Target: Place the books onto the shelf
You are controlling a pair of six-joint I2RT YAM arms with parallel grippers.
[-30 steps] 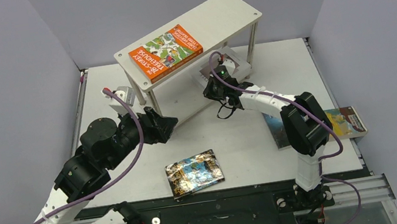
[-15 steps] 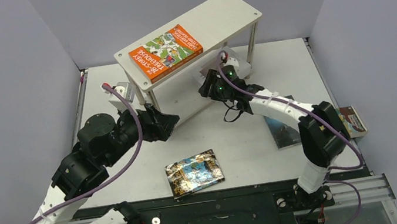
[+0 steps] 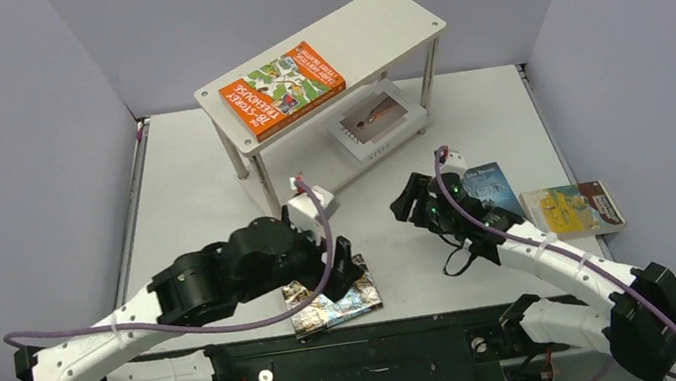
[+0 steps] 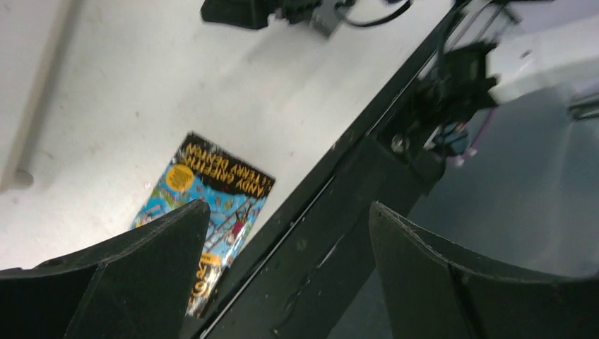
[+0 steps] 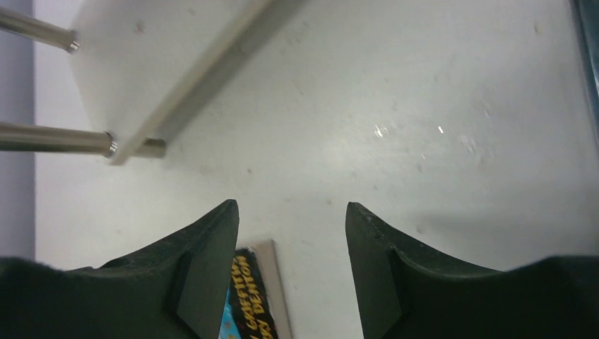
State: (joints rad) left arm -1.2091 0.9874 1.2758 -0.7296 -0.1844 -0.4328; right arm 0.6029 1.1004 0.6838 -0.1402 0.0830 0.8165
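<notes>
L arm (image 3: 122,329): reaches high and long from its base at near-left, white link running right, dark elbow joints bunched mid-table, wrist bent down at the front edge. L gripper (image 3: 354,271) sits over the far-right part of the comic (image 3: 324,312). In the wrist view the jaws are wide apart w/ nothing between them. One finger (image 4: 141,275) overlaps the comic's cover, the other hangs past the table (image 3: 190,172) edge over the black frame. Contact w/ the comic: none. Comic lies flat at the near edge, centre, not gripped. R arm (image 3: 567,262): elbow folded far out to near-right, forearm reaching up-left, wrist low over bare table. R gripper (image 3: 405,207) points toward the shelf (image 3: 370,24), well short of it. Its jaws are apart by a moderate gap, empty; tabletop and the comic's edge show between the tips, w/ a shelf leg and lower board ahead. Orange book (image 3: 282,89) flat on the shelf's top board, left half. White book (image 3: 376,121) flat on the lower board. Blue-grey book (image 3: 490,188) on the table just right of R wrist. Yellow-teal book (image 3: 571,208) beside it, nearer the right edge.
</notes>
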